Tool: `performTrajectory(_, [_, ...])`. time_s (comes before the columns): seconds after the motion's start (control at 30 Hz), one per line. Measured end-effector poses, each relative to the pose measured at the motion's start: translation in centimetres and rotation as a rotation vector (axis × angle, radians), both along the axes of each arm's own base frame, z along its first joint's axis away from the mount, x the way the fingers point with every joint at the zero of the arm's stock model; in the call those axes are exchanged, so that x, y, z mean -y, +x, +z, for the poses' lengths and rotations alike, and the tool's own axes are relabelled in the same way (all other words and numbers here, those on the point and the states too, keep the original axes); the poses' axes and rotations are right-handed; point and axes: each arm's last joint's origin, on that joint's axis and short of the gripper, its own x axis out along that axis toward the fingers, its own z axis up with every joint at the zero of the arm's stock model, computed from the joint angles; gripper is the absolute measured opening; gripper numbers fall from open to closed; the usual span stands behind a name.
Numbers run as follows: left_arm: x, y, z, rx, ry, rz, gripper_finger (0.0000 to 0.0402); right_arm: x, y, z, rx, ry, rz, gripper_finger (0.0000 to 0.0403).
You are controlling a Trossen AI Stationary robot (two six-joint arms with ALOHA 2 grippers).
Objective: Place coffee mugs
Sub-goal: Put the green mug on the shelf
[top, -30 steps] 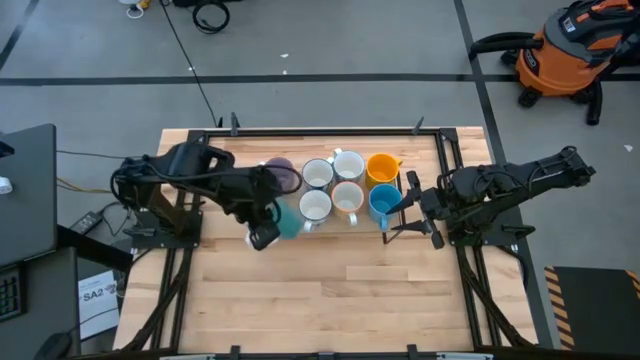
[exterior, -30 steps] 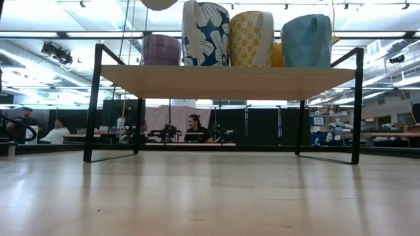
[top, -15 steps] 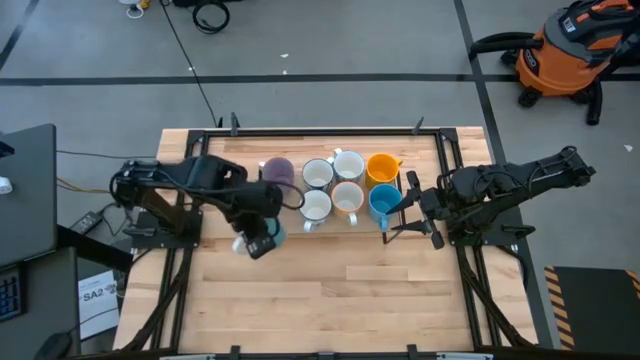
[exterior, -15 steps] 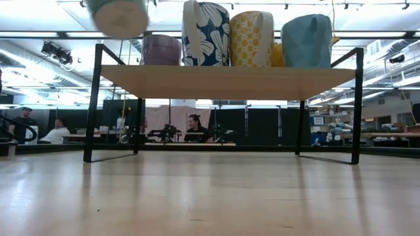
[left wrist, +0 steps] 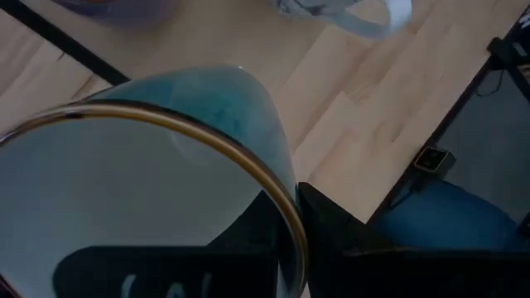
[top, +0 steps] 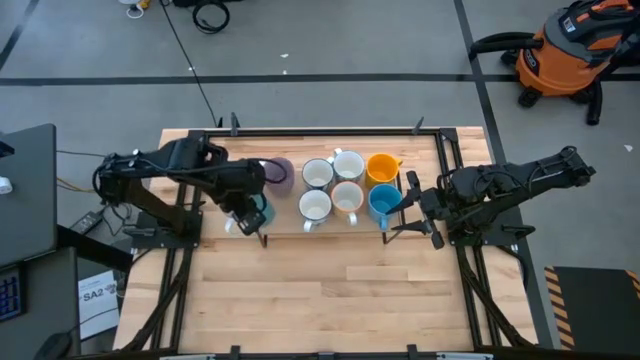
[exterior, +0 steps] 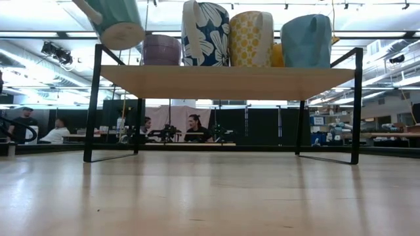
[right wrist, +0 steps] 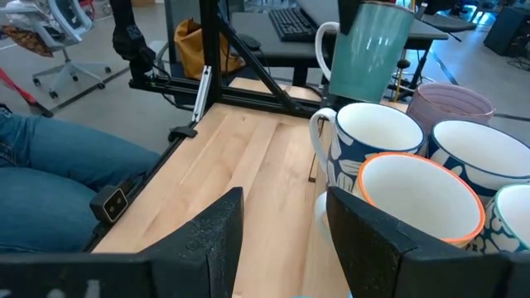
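the left tool, clamped on the teal mug, has swung it out to the shelf's left end beside the purple mug. the right tool waits open by the blue mug.

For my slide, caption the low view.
Tilted teal ceramic mug hangs beside a wooden shelf holding purple, blue floral, yellow and light-blue mugs.

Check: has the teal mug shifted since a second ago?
Yes. In the high view the teal mug, held by the left end effector, has moved left, away from the white mug.
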Motion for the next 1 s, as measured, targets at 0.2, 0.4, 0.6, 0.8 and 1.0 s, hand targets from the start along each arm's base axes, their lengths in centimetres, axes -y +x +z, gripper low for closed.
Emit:
performTrajectory(0.2, [-0.1,0.5,-0.3,-0.005,0.022,0.007,0.0032,0.0,0.0,0.0,0.000,0.000,0.000,0.0180])
performTrajectory(0.4, [-0.1,0.5,-0.2,-0.001,0.018,0.044,0.0032,0.0,0.0,0.0,0.000,0.000,0.000,0.0180])
performTrajectory(0.6, [-0.1,1.2,0.0,0.071,-0.001,0.064,0.0032,0.0,0.0,0.0,0.000,0.000,0.000,0.0180])
performTrajectory(0.8, [-0.1,1.8,-0.3,0.073,0.023,0.092,0.0032,0.0,0.0,0.0,0.000,0.000,0.000,0.0180])
performTrajectory(1.0, [0.0,2.9,-1.2,0.030,0.043,0.095,0.0032,0.0,0.0,0.0,0.000,0.000,0.000,0.0180])
